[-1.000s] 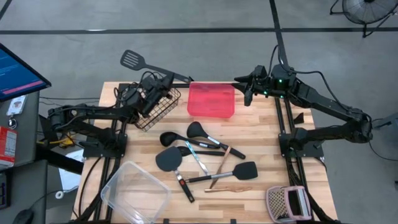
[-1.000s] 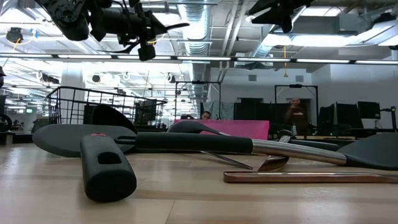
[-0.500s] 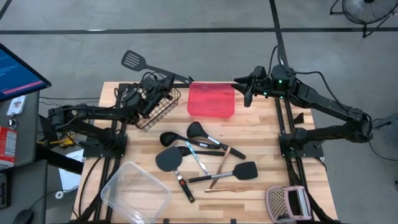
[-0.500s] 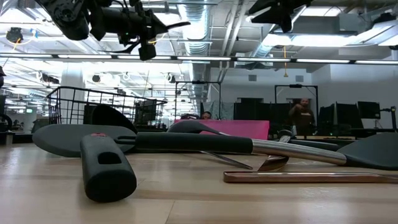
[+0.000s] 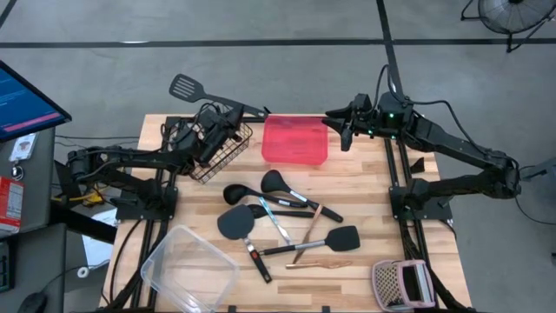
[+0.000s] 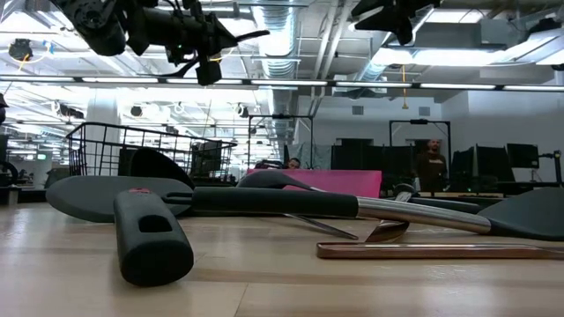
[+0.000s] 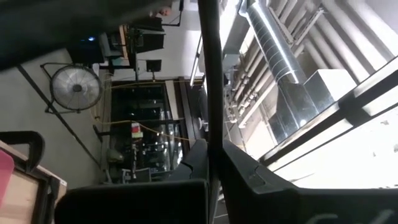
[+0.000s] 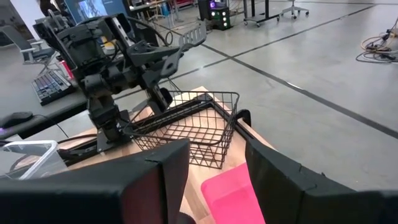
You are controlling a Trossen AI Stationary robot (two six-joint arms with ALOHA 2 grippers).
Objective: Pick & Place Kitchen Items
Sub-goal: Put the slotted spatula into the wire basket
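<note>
Handover step, left arm to right. Left gripper [image 5: 217, 122] raised above the black wire basket [image 5: 228, 153] at the table's far left, fingers clamped on the handle of a black slotted turner [image 5: 184, 84]; slotted head out beyond the table's far edge, handle end reaching toward the pink-red rectangular tray [image 5: 295, 141]. Same turner seen in the right wrist view, held roughly level in that gripper above the basket. Right gripper [image 5: 344, 132] waiting high beside the tray's far right corner, fingers [image 8: 273, 180] apart, nothing between them.

Remaining kitchen items loose on the light wooden table [image 5: 365, 187]: black spoon and ladle [image 5: 271, 182], round black turner [image 5: 234, 223], black flat spatula [image 5: 342, 237], slim silver piece [image 5: 274, 219], copper sticks [image 5: 320, 263], all near mid-table and well apart from both grippers. Clear plastic tub [image 5: 189, 269] at the near left corner.

Advice for the step, as judgement only: best to tilt the turner head-down or swing it over the basket mouth before release, since a level drop looks likely to leave it bridging the rim or tipping off the far edge. Hold still until the right fingers grip the tool, then part the left fingers and draw back, clear of it. Target container not certain from the views; basket the nearest.
</note>
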